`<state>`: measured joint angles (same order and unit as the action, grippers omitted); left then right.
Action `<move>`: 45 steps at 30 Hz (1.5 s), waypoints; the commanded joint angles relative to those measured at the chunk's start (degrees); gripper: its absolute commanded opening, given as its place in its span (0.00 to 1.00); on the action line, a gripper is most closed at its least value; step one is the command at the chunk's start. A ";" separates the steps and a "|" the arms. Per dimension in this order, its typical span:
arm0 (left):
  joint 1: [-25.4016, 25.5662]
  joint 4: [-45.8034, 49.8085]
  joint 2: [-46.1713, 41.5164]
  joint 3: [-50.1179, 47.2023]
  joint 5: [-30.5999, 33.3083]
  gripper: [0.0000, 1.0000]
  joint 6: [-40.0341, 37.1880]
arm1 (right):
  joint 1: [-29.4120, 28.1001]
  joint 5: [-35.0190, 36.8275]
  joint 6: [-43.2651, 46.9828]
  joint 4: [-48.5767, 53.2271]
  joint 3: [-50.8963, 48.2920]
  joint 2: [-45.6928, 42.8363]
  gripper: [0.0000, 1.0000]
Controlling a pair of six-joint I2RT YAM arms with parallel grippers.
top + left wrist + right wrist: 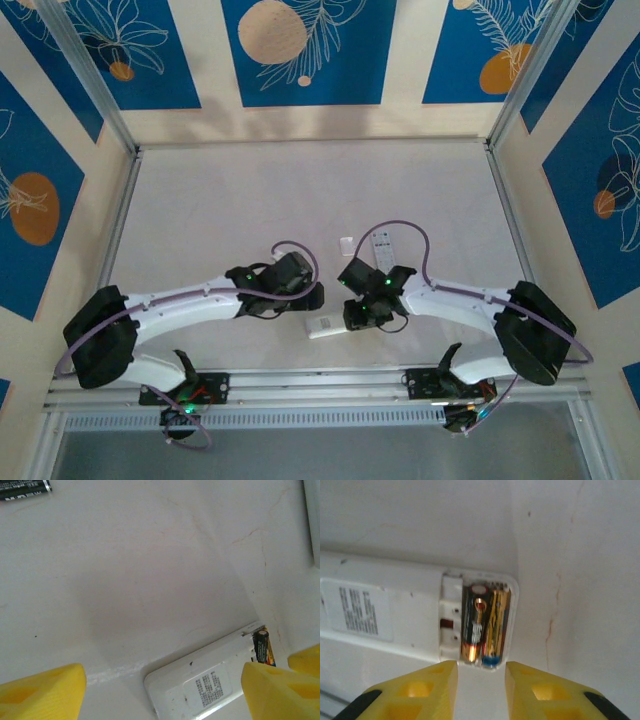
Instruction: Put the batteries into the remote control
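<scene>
Two dark, copper-orange cylindrical batteries [485, 627] sit in the white plastic remote control [410, 587]. Our right gripper [481, 685] and left gripper [162, 677] (wider) gape empty; a clumsy press might unseat them

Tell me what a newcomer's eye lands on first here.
The white remote lies face down, its open bay holding two batteries side by side, just ahead of the right gripper. Next, a loose battery lies on the table at the left wrist view's top-left corner.
</scene>
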<state>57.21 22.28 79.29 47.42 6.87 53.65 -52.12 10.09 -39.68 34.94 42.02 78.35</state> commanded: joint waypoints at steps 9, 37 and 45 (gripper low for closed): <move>-0.35 -1.50 0.23 -2.96 -2.11 0.86 -0.79 | 0.58 3.80 -0.74 -2.49 4.18 5.12 0.24; -0.35 -0.33 0.04 -3.72 -0.20 0.89 -0.39 | 0.35 3.89 -0.35 4.24 4.43 2.20 0.14; -0.35 -0.74 0.67 -3.72 -0.80 0.90 -0.07 | -0.17 2.39 -0.40 1.14 5.49 5.94 0.15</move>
<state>57.21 21.43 79.35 44.23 5.58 53.45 -51.92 14.02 -40.53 36.53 47.11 82.78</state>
